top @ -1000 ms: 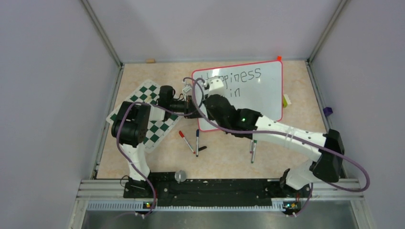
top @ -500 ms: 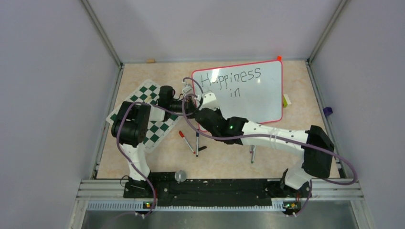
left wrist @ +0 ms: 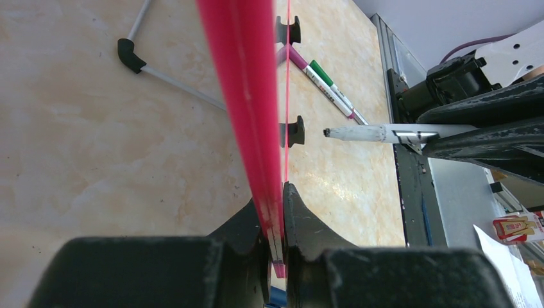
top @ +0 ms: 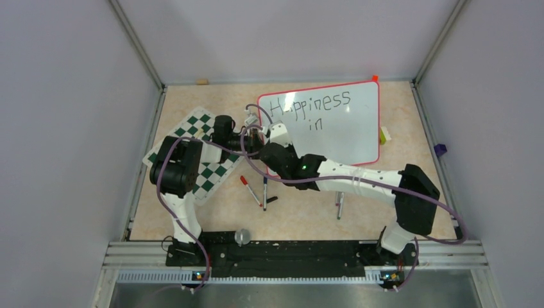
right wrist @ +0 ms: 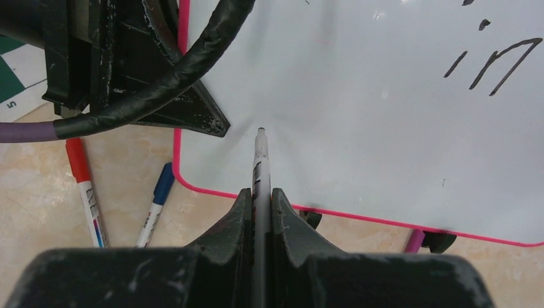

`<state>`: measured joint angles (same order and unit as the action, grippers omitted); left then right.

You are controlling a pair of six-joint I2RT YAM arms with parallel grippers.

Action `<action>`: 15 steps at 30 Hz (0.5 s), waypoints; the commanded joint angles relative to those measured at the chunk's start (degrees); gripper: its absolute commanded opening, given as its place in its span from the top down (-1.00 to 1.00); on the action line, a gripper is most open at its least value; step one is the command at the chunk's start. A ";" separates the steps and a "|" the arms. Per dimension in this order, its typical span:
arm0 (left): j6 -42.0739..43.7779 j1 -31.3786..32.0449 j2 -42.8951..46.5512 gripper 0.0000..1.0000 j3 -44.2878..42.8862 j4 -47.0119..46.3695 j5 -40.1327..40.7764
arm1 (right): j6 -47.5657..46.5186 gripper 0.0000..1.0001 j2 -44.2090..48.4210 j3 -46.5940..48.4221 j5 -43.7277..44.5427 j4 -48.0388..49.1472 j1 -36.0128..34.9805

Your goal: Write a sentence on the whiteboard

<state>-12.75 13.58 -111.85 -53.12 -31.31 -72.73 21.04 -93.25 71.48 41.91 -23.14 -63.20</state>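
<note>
Two arms reach over a beige, marbled desk closed in on three sides by plain grey walls, with a metal rail along the near edge. A green-and-white chess mat lies at the left, partly under the left arm. Loose pens lie on the bare desk near the middle: a red-capped pen, a blue-capped pen just beside it, and another pen below the right arm.

The whiteboard sits at the far centre-right. It is glossy white, with a thin red frame, rounded corners and small black feet at its bottom edge. "Happiness" and, beneath it, "in" are written on it in black.

The left pincer is clamped on the board's left frame edge. The right pincer is closed tight around a white-barrelled marker. The marker's tip points at the board's blank lower left corner, and the left wrist view shows a gap between tip and board.
</note>
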 commanded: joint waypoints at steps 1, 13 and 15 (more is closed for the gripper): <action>2.40 1.09 -1.39 1.00 1.97 1.08 -1.35 | -1.61 1.00 -1.69 4.08 0.44 1.95 1.01; 2.24 1.09 -1.66 1.00 1.90 0.99 -1.41 | -2.68 1.00 -2.32 4.02 -0.34 3.47 2.67; 2.21 1.09 -1.63 1.00 1.88 0.91 -1.43 | -2.92 1.00 -2.44 4.11 -0.15 3.77 2.73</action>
<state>-12.93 13.56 -111.92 -53.12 -31.44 -72.75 19.09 -95.35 72.58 41.67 -21.89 -60.90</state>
